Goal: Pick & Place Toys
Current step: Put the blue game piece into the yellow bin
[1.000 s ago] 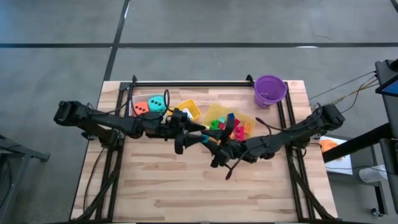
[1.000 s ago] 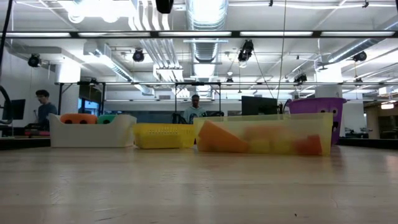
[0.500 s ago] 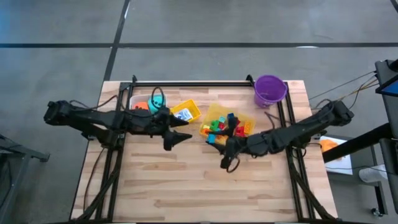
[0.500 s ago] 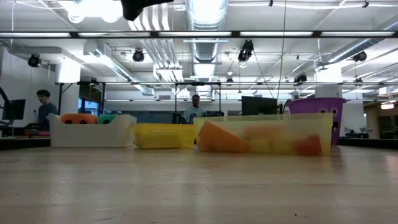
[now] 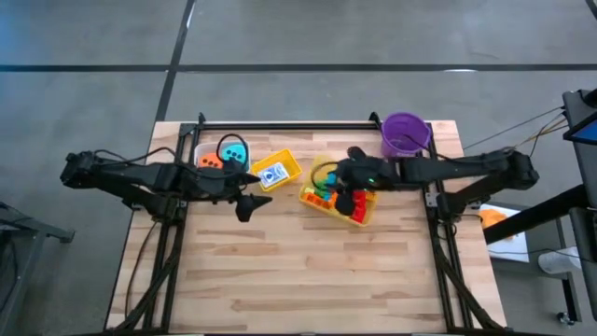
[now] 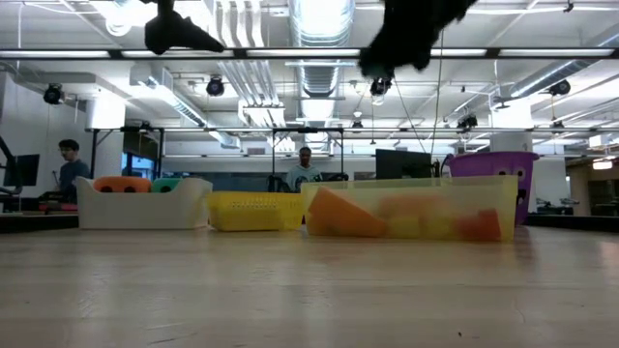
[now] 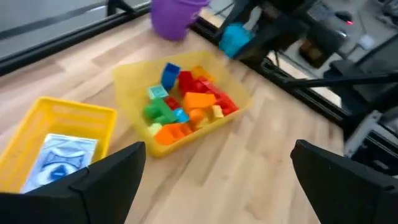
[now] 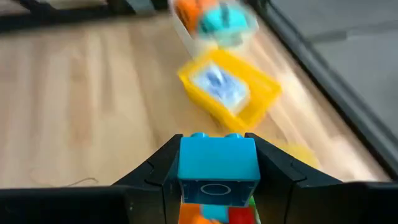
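Observation:
My right gripper [image 8: 217, 167] is shut on a blue brick [image 8: 217, 158] above the clear bin [image 5: 366, 213] that holds several bright bricks [image 7: 186, 106]. The left wrist view also shows this blue brick [image 7: 235, 38], high beyond the bin. My left gripper [image 5: 247, 202] hangs open and empty over the bare wood, on the near side of the yellow bin; its fingers [image 7: 106, 180] stand far apart. A blue-white card box [image 5: 273, 173] lies in the yellow bin [image 5: 291, 161]. The orange and teal dice [image 5: 224, 157] sit in the far-left clear bin. My right gripper pinches the blue brick between its two fingers, one on each of two opposite side faces [image 8: 186, 163]. The fingers slant down from the table's right side. The brick is lifted clear above the bin of bricks, its studs [image 8: 199, 135] facing away from the gripper.
A purple bucket [image 5: 405, 136] stands at the table's far right corner. In the low view the three bins [image 6: 250, 210] line up along the far side. The near half of the wooden table [image 5: 298, 280] is bare. People show in the room beyond.
My right gripper has swung from the table's middle toward the far edge and now hangs over the bin of bricks; it has rolled about its own line and carries the blue brick. My left gripper has drawn back toward the table's left edge.

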